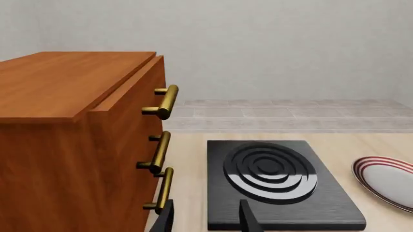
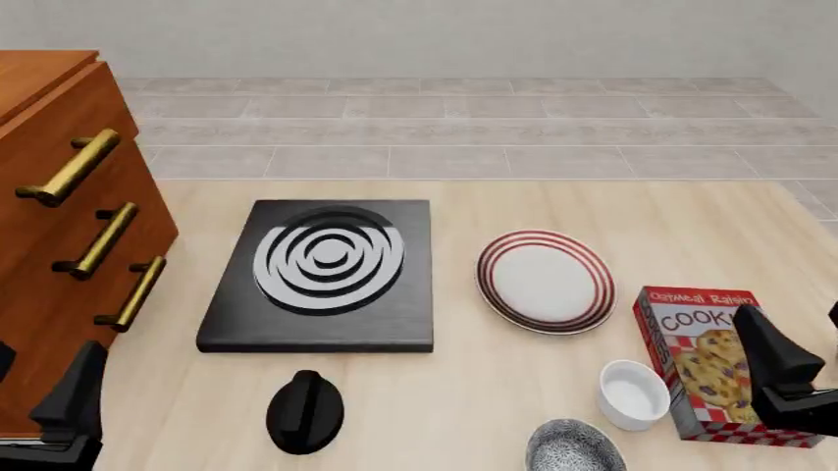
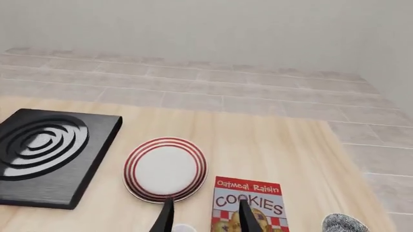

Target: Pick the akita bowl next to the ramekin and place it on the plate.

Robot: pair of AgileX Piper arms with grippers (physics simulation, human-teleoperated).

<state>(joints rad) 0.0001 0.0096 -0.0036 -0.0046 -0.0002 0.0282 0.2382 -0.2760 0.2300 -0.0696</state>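
Front view is showing the akita bowl just beside the ramekin. We are thinking it is hard and slippery, so we grab its rim. Both grippers are sitting open, holding nothing.

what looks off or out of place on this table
Nothing stands out. The akita bowl and ramekin sit upright by the flat-lying cookie box; the plate is bare, the stove square to the table. No spills or damage.
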